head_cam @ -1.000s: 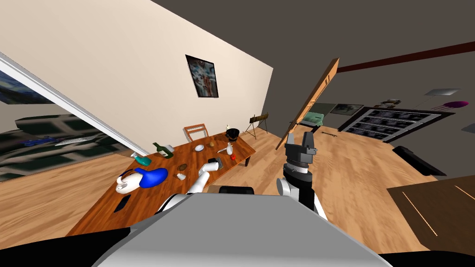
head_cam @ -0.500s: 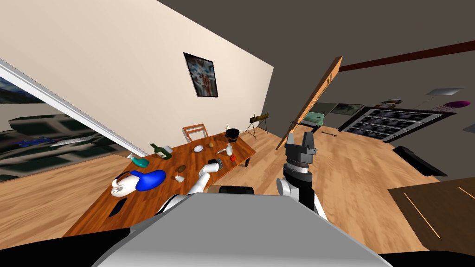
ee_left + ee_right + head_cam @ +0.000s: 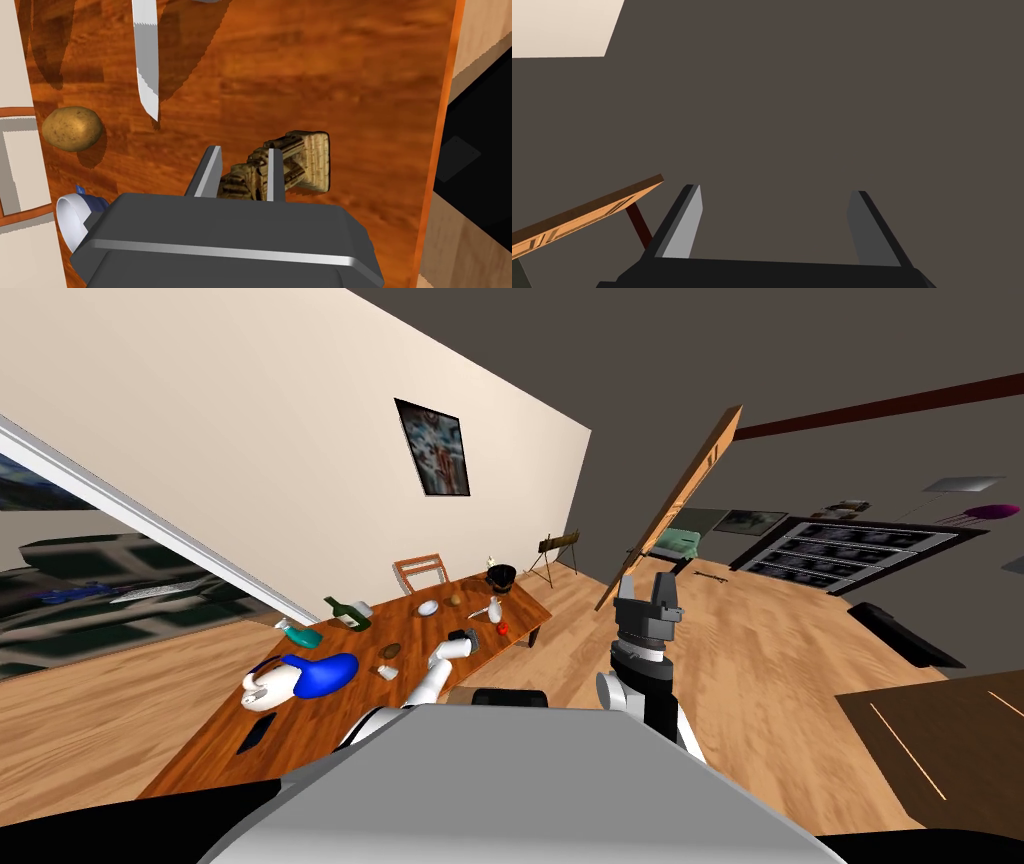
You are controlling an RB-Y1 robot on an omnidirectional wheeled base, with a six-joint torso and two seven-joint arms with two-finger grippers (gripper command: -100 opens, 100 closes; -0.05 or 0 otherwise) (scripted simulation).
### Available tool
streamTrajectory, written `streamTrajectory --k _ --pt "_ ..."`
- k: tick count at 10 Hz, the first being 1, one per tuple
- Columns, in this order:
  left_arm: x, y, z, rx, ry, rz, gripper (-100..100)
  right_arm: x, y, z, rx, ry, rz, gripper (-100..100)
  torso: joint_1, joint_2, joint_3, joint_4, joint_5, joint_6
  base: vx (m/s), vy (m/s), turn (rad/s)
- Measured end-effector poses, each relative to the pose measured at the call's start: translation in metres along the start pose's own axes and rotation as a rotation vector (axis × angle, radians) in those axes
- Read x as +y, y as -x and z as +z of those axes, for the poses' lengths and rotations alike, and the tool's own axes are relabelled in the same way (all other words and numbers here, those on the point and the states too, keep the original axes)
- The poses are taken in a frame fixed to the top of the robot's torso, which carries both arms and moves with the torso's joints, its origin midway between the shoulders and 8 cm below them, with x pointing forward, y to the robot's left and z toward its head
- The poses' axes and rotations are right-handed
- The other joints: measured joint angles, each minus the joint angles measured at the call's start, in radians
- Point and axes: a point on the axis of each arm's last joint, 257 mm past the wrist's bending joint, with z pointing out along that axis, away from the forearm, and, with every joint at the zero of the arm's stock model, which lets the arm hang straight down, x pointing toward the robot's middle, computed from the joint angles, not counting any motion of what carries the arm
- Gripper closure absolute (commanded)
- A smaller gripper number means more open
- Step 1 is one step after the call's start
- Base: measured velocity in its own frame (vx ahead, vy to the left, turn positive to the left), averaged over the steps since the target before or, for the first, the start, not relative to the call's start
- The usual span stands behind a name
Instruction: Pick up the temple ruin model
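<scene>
Slippage worries us: our left hand [image 3: 243,176], fingers closed narrowly on one end of the small tan stone-like temple ruin model [image 3: 312,157] lying near the edge of the reddish wooden surface [image 3: 325,75], may let its overhanging far end twist free when lifted.

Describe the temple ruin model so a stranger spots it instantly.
Look at the long reddish-brown wooden table, near its edge. There, between the left tool's fingers, lies a small tan, brick-textured ruin model. Unlike the smooth round brown potato nearby, it is blocky and ridged.
</scene>
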Motion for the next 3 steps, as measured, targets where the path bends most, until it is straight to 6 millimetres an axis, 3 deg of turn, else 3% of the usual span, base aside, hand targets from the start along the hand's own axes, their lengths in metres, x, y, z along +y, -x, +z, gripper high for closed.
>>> streamTrajectory --k 2,3 --pt "-0.0101 -0.0021 -0.0027 0.0 0.001 0.0 100 0.0 0.0 0.0 0.0 0.0 0.0 0 -0.001 0.004 0.002 0.001 0.0 0.0 -0.069 -0.015 0.007" --pt "-0.0098 -0.002 -0.0028 -0.001 0.004 -0.001 0 0.0 0.0 0.0 0.0 0.0 0.0 0 -0.001 0.001 0.001 0.0 0.0 0.0 -0.008 -0.002 0.0"
